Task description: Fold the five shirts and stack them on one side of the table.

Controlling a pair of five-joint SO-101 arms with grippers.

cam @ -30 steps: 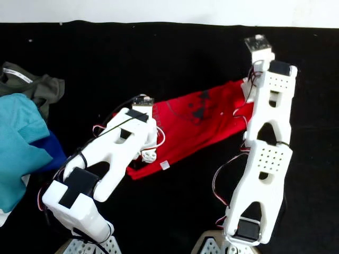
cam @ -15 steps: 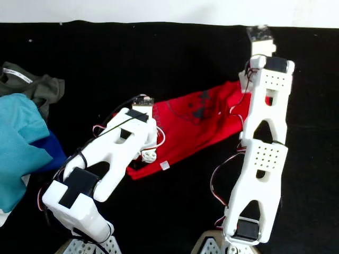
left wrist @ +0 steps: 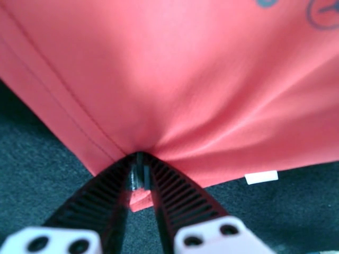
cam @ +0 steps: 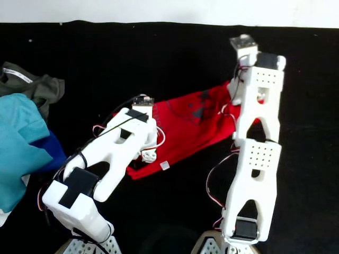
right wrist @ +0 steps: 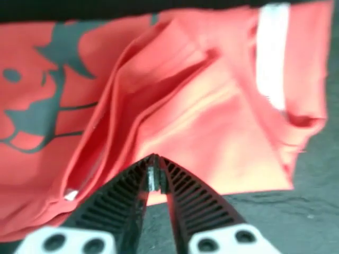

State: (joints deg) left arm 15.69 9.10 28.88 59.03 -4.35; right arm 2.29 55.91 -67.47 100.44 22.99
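Compared with a second ago, my right arm stands farther toward 9 o'clock, the red shirt (cam: pixel 185 124) lying as before, while my left arm keeps its place. My right hand (right wrist: pixel 153 172) is pressed together, holding nothing, just above the shirt's 2 o'clock end, and my left hand (left wrist: pixel 139 164) pinches the hem at its 8 o'clock end. The shirt lies mid-counter (cam: pixel 106 58), slanting from 8 to 2 o'clock, with a teal shirt (cam: pixel 18 143), a grey-green shirt (cam: pixel 37 87) and a blue shirt (cam: pixel 50 153) heaped at the 9 o'clock edge.
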